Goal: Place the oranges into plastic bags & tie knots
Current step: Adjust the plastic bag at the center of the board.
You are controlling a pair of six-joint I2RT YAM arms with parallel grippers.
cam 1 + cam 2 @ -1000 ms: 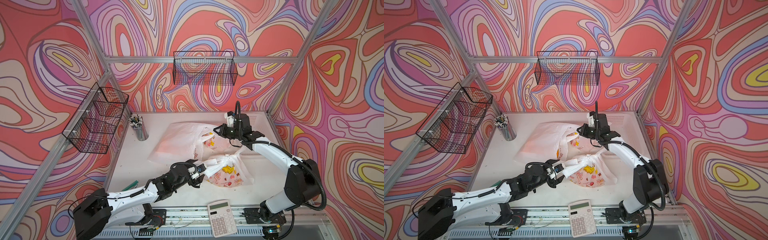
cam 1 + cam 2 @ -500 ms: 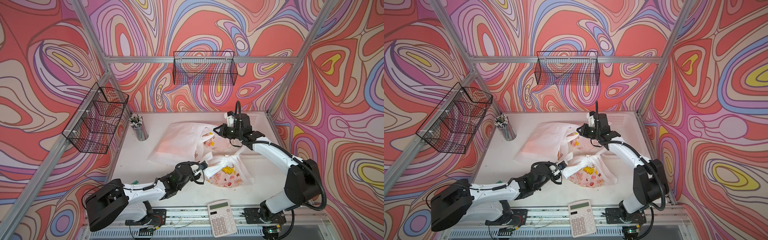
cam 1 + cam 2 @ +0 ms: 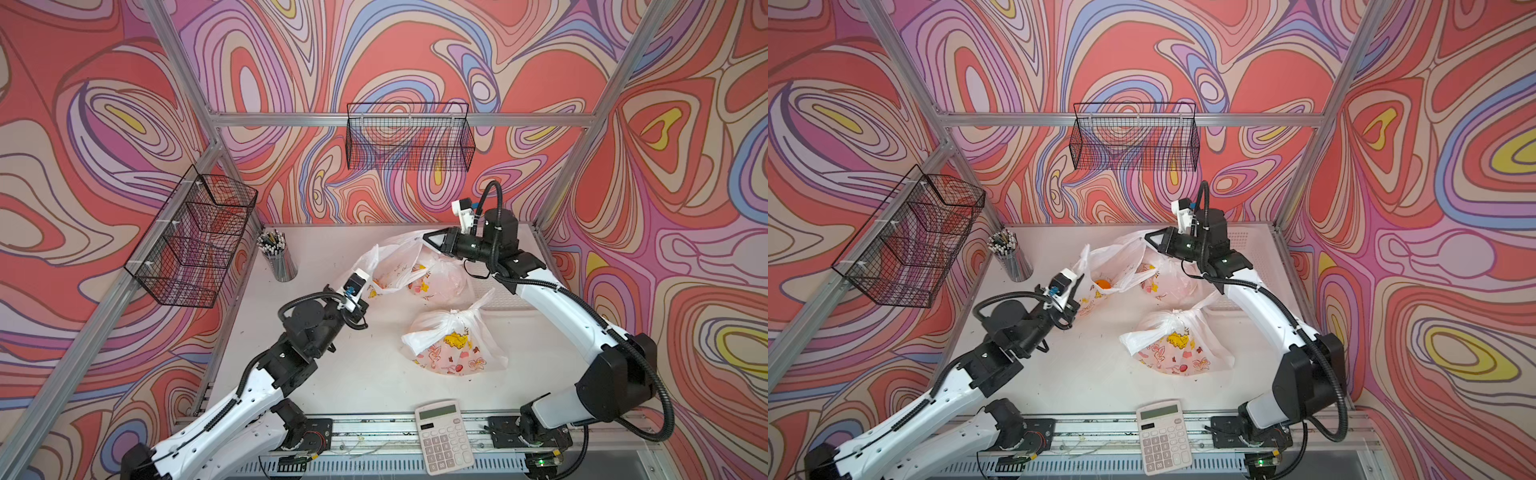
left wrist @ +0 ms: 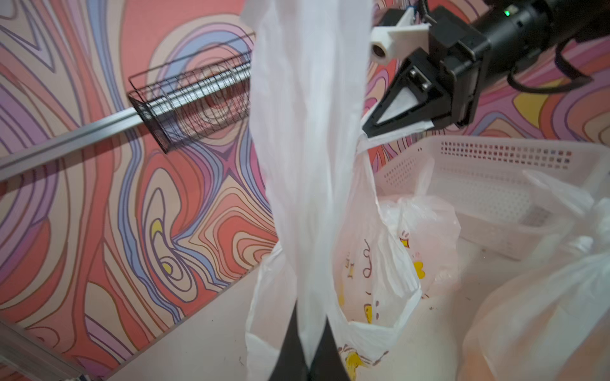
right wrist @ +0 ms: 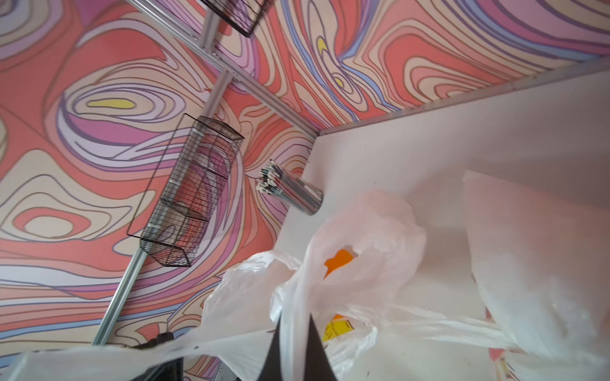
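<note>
left wrist view: my left gripper pinches one crinkled handle of the thin translucent white printed plastic bag; my right gripper clamps the other, mouth stretched over a round orange fruit inside.

Walls swirl red, pink, lilac, blue, yellow. The tied bag at three o'clock: translucent white, pink bunnies, yellow blotch. The white open bag shows orange fruit.

Table: tied bag, calculator, pencil cup
</note>
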